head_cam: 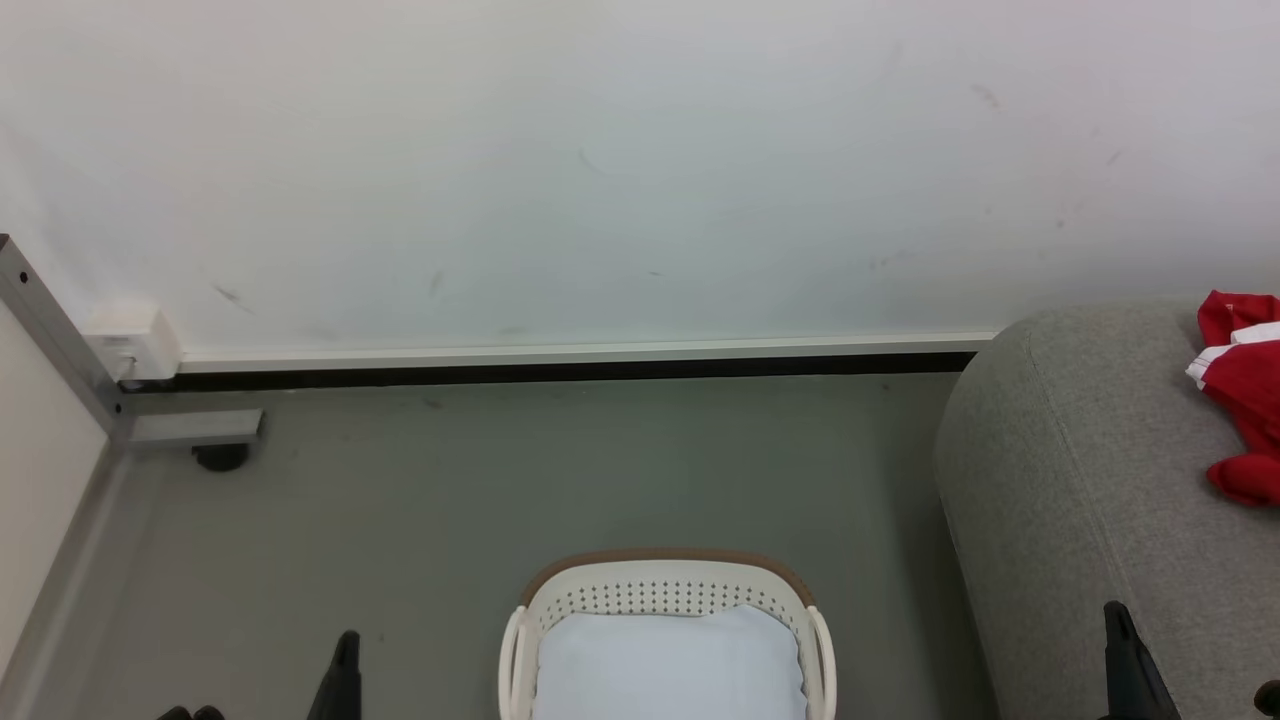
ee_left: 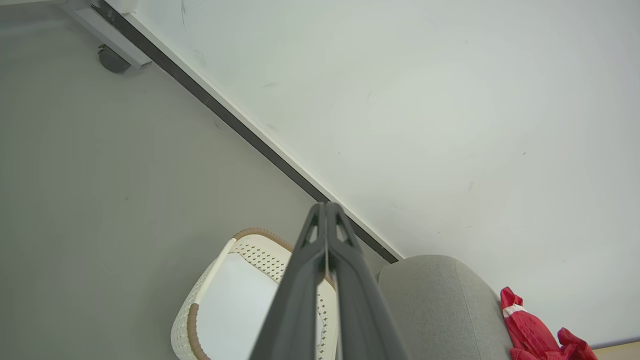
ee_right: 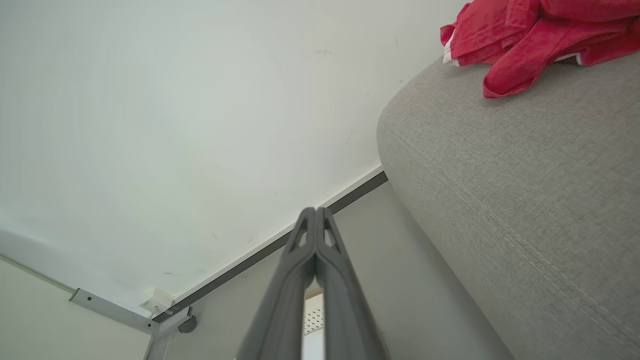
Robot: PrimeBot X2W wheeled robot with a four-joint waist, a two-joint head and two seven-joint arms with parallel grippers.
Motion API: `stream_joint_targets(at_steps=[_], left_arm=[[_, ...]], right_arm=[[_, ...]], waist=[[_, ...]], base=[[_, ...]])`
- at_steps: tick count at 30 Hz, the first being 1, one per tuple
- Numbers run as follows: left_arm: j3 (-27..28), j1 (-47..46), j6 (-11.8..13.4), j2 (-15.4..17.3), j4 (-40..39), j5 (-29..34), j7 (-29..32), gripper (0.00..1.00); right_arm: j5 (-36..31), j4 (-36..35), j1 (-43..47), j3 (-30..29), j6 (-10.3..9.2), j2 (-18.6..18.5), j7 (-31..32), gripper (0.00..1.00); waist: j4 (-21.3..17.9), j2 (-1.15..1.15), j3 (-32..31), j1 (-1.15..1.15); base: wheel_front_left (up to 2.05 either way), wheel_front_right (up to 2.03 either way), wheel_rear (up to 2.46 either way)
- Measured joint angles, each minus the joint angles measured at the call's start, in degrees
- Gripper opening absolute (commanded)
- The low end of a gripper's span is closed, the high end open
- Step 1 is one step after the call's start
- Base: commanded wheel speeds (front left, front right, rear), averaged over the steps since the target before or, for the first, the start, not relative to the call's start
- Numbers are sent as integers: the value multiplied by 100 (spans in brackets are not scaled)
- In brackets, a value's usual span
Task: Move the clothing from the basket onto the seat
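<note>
Red clothing (head_cam: 1255, 400) lies on the grey sofa (head_cam: 1060, 500), basket (head_cam: 660, 595) holds a white pad (head_cam: 670, 660), left gripper (ee_left: 325, 206) and right gripper (ee_right: 316, 211) both clenched empty.

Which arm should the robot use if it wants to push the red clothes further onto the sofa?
Probably the right. The right gripper is beside the seat, nearer the clothing. The left gripper is beyond the basket, farther off. Both are shut.

Clothing (head_cam: 1245, 400) on seat (head_cam: 1080, 480); basket (head_cam: 660, 597) left, seemingly apart.
</note>
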Motion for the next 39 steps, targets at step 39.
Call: stream_joint_targets(at_steps=[39], left_arm=[[357,-374,-179,-31,-31,-2395,654,0]], right_arm=[[2622,-111,-331,-208,-1,-18,659,0]], waist=[[98,0,64,0]], base=[[0,0,0]])
